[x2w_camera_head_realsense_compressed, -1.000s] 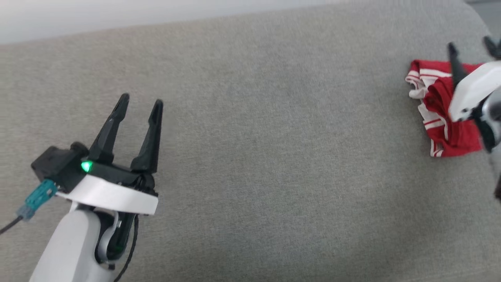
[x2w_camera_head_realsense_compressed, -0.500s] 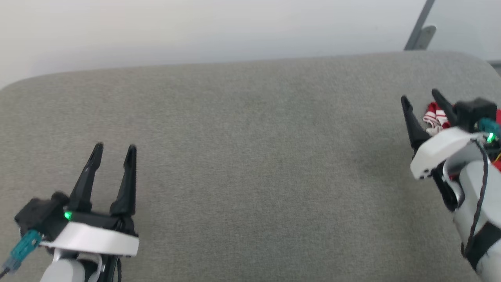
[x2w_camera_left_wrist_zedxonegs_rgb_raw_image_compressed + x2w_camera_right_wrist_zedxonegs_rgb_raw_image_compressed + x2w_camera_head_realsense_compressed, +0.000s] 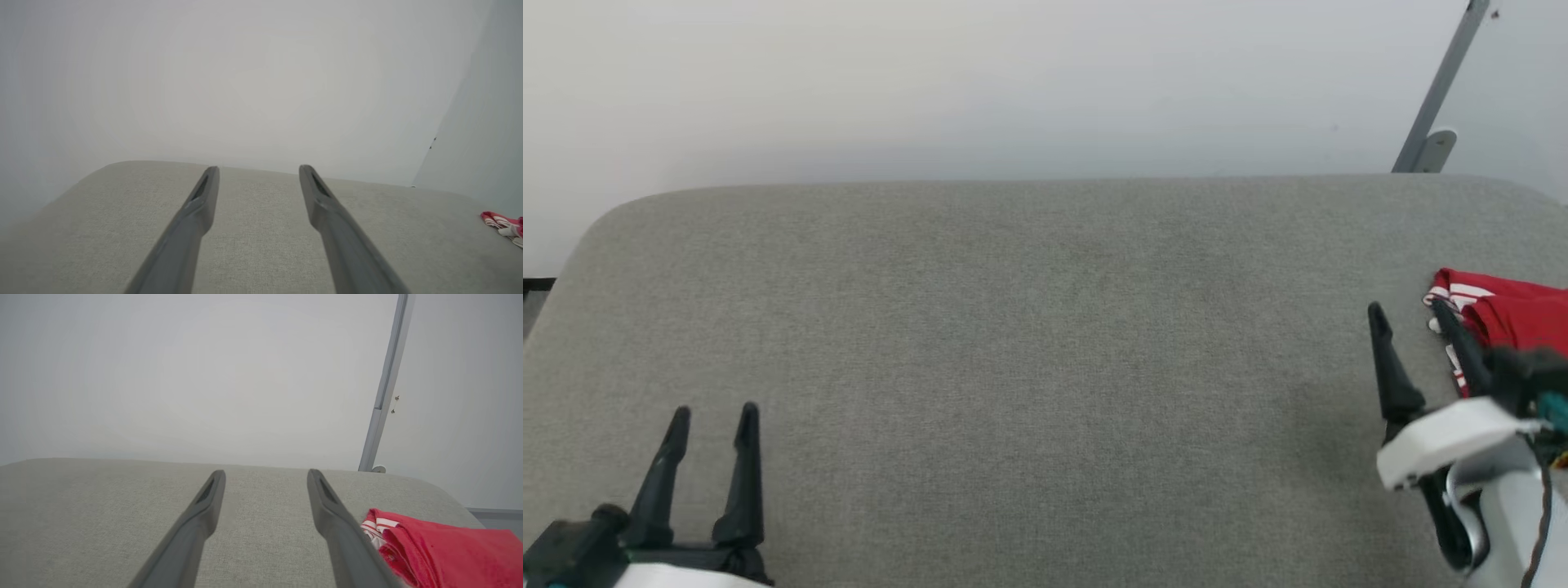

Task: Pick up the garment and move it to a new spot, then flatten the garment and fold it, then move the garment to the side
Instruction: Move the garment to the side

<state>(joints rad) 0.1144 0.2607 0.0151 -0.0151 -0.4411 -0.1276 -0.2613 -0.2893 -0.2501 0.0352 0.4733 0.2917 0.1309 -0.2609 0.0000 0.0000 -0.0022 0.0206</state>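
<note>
The left jaws stand wide apart and hold nothing, over the near left corner of the grey fabric surface (image 3: 1045,327). The right jaws are also wide and empty, near the right edge, and their dark fingers (image 3: 1390,367) point to the far edge. Just beside them lies the garment (image 3: 1515,314), folded at the right edge, red with white striped trim. Whether a finger touches it, I cannot tell. Behind the far edge is a pale wall (image 3: 1013,82) with a slanted grey bar (image 3: 1441,90).
</note>
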